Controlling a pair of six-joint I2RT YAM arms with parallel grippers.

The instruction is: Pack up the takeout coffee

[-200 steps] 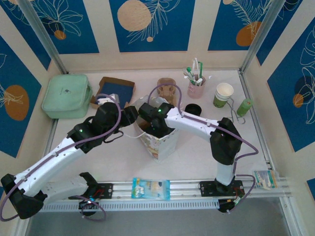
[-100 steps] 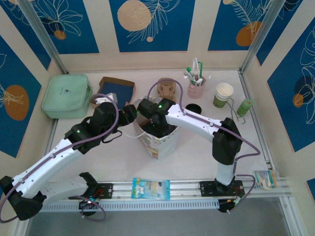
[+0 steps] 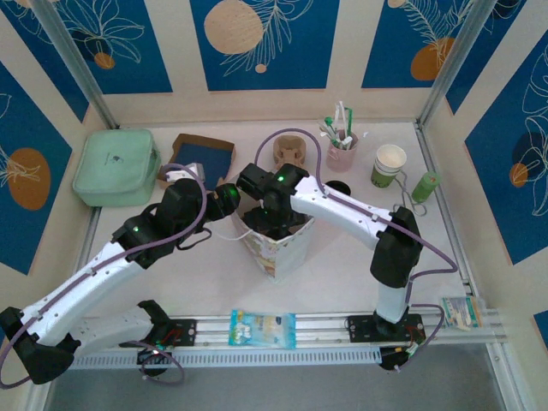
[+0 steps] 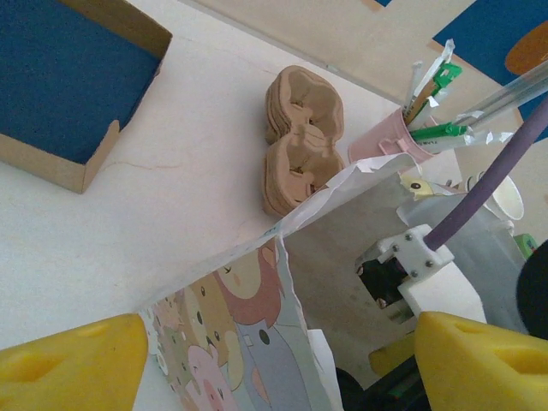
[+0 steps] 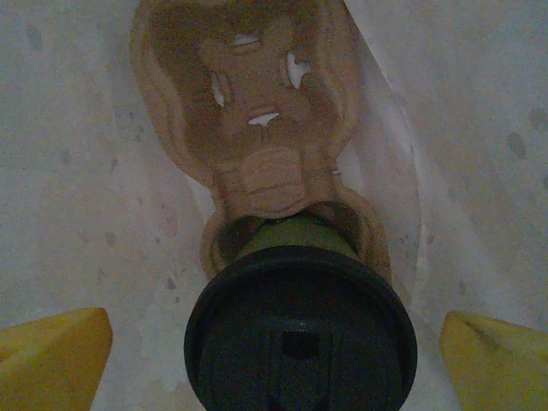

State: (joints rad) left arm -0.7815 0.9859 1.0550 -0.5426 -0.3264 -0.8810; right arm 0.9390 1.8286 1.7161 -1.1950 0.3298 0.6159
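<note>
Shows the right gripper (image 5: 274, 355) inside the bag (image 3: 278, 250), jaws spread wide and gripping nothing, yellow fingertips (image 5: 53, 355) well clear on either side of the coffee (image 5: 300, 334). Places the coffee upright in one pocket of a carrier (image 5: 257, 111) lying on the bag's floor, black lid uppermost, green wall just visible beneath it. Differs from the view one second earlier in the right wrist, then sunk lower in the bag's mouth and now drawn up and back toward the far rim, covering more of the spare carriers (image 3: 291, 152) behind. Suggests a cup already released and an arm on its way out, hence a packing step all but done, pending an exit without snagging the paper. Shows the left gripper (image 4: 274, 360) likewise open and hardly moved, fingers straddling the bag's left rim without visibly pinching it. Counts as follows: one bag; one lidded coffee, in the bag; one carrier under it; one stack of spare carriers, layers too fine to number; one open cup (image 3: 390, 164); one loose dark lid (image 3: 336, 189); one pink cup (image 3: 341, 156) of stirrers; one green tube (image 3: 425, 186); one box (image 4: 60, 77); one green pouch (image 3: 116, 167); two packets (image 3: 263, 328) at the near rail, well apart; two arms.
</note>
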